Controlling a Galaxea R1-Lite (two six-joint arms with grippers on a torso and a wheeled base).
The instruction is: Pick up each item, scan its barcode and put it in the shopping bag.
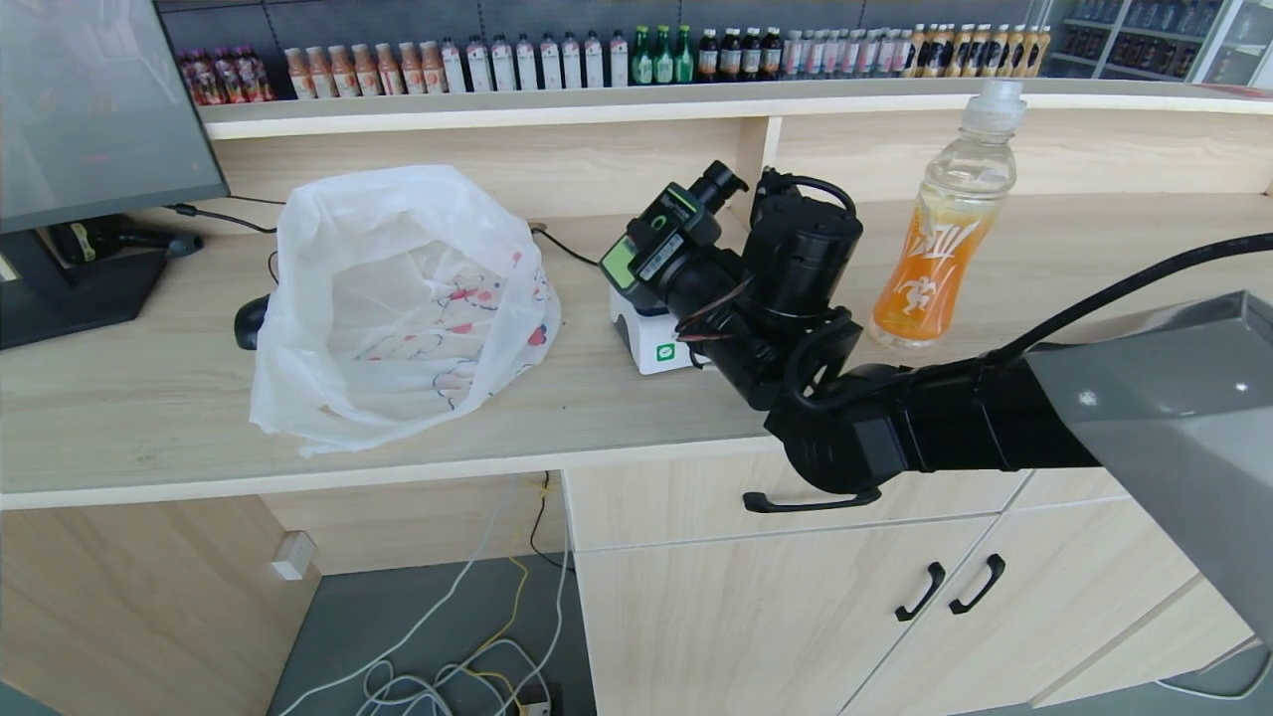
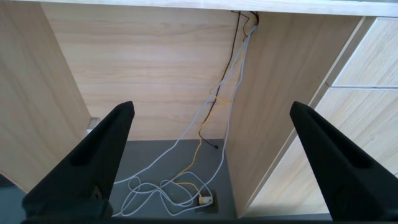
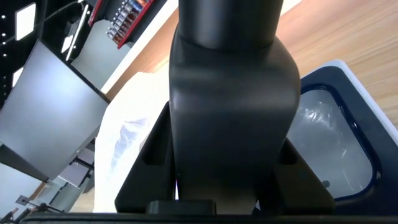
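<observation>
My right gripper (image 1: 678,239) is shut on a dark bottle (image 1: 664,231) with a green and white label, its black cap tilted up and back. It holds the bottle just above the white barcode scanner (image 1: 648,343) in the middle of the counter. In the right wrist view the dark bottle (image 3: 230,93) sits over the scanner's glass window (image 3: 336,140), with the shopping bag (image 3: 127,134) beyond. The white plastic shopping bag (image 1: 398,298) stands open to the left of the scanner. My left gripper (image 2: 211,168) is open and hangs below the counter with nothing between its fingers.
An orange drink bottle (image 1: 940,234) stands upright on the wooden counter (image 1: 149,398), right of my arm. A monitor (image 1: 99,99), a hand-held scanner (image 1: 119,239) and a mouse (image 1: 249,320) are at the left. Loose cables (image 2: 186,180) lie on the floor beneath the counter.
</observation>
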